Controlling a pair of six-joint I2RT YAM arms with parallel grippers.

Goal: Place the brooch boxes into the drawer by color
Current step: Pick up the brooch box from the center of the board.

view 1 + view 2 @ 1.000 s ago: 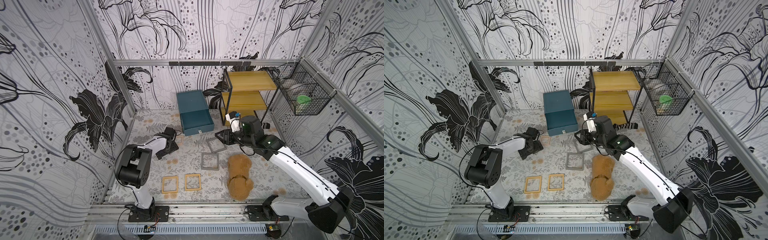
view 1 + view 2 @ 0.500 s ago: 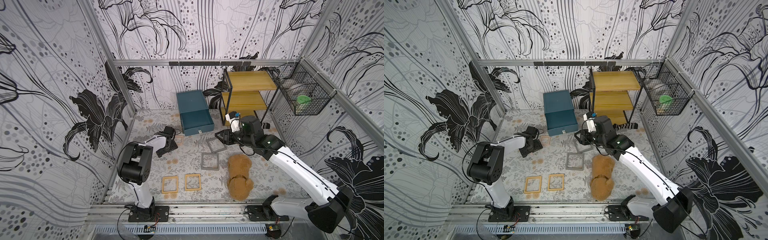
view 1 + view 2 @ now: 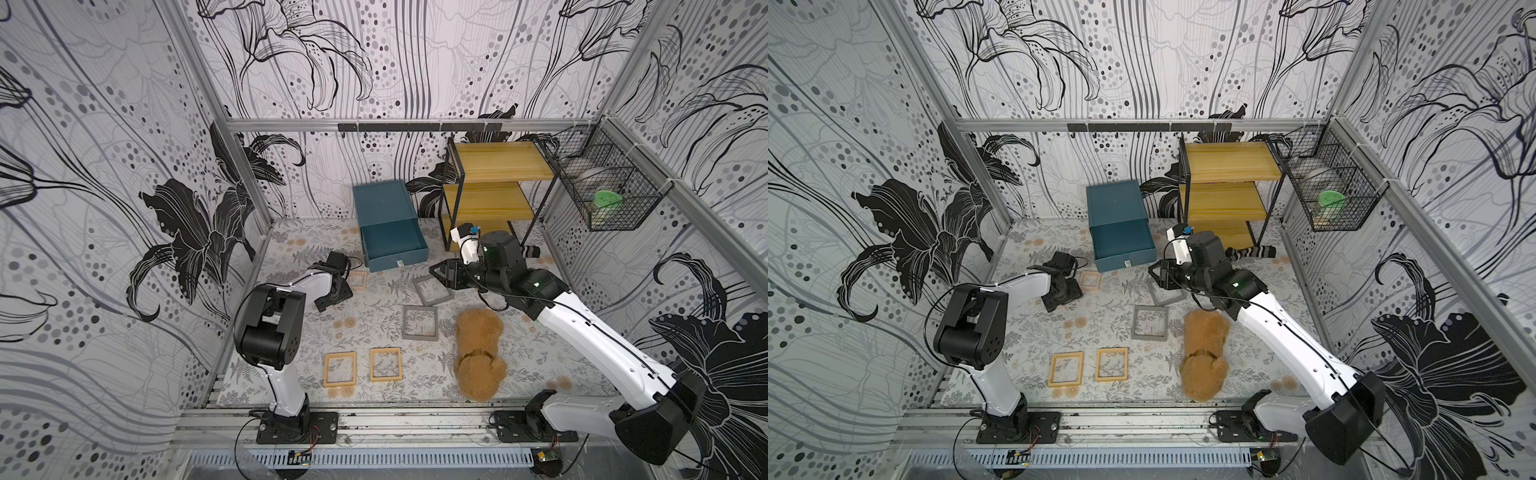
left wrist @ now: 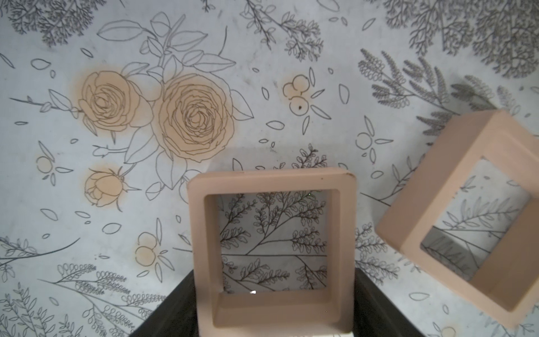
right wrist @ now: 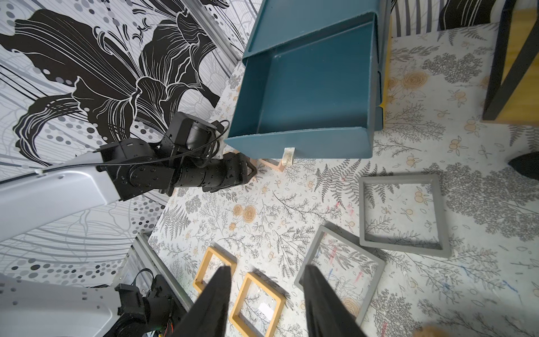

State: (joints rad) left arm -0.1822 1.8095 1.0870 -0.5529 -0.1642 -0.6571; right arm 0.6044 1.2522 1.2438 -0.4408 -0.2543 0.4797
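Op: Item in hand?

Clerk: Pink box (image 4: pixel 272 230), flat on the counter (image 4: pixel 58 189). It is square, so there is no long axis to mind. It sits squarely between the fingers of your left hand (image 4: pixel 274 275), its sides parallel to them. The fingers stand at both walls; whether they pinch it, I cannot tell.

Op: Where does it go?

Clerk: Drawer (image 3: pixel 395 262), one pulled out, empty. In both top views it lies near your left hand, to its right and farther back. Your left arm is the nearer one. I judge the move to be a lift over the front wall, then a short carry.

Op: Stock?

Clerk: Pink, two: the second pink box (image 4: pixel 466 221) lies just beside the first, apart from it and turned askew.
Grey boxes (image 3: pixel 420 323), two, mid-counter. The one nearer the drawer lies close to your right hand (image 5: pixel 268 270), which hangs half open and holds nothing.
Yellow boxes (image 3: pixel 385 364), two, side by side at the near edge of the counter.
Six in all, every one on the counter, none in the drawer.
Bear (image 3: pixel 478 353), one; not stock.
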